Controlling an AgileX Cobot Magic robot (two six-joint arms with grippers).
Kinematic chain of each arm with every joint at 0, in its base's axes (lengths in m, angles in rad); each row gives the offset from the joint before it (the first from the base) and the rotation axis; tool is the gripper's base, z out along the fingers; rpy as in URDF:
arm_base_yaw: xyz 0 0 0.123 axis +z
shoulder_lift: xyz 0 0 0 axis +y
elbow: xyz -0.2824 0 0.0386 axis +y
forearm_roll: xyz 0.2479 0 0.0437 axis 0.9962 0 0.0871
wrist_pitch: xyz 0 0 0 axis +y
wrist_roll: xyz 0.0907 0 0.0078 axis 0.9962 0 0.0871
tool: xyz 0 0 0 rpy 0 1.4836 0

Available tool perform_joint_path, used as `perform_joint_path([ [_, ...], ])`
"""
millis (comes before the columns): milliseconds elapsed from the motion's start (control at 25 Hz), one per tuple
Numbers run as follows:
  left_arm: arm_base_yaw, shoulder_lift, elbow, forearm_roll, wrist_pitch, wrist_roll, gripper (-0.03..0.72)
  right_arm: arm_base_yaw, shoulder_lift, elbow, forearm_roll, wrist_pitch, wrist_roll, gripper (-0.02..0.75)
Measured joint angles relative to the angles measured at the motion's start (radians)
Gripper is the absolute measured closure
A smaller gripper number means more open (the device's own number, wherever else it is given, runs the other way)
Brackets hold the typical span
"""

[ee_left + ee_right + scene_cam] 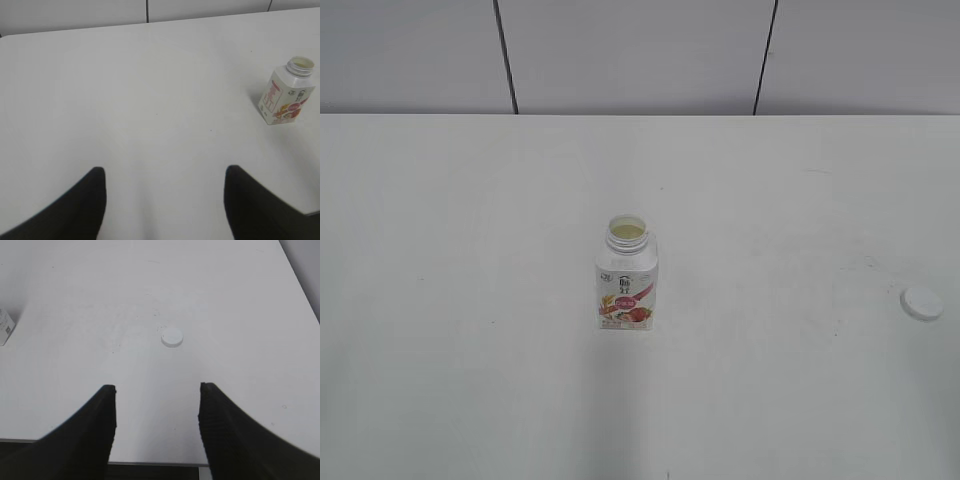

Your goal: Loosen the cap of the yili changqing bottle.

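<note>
Fingers [107, 405] apart; yili changqing bottle [627, 285] upright, uncapped, cap [922, 302] well apart.

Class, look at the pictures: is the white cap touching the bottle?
Apart. The exterior view shows the cap lying on the table far to the right of the open-necked bottle, bare tabletop between them.

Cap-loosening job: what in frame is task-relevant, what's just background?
Task-relevant:
- yili changqing bottle, upright, neck open
- cap, already off, lying on the table apart from the bottle

Just there:
- table
- wall panels behind
</note>
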Motion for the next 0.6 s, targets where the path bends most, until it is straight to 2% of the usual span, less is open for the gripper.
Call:
perform_joint_path([
  [160,0.006,0.000,0.000,-0.001,0.000,0.000,0.230,0.000,0.000,0.000,0.000,0.000,-0.001,0.311],
  [440,0.144,0.000,0.000,-0.011,0.000,0.001,0.230,0.000,0.000,0.000,-0.001,-0.001,-0.001,0.311],
  [600,0.151,0.000,0.000,-0.012,0.000,0.001,0.230,0.000,0.000,0.000,-0.001,-0.001,-0.002,0.311],
])
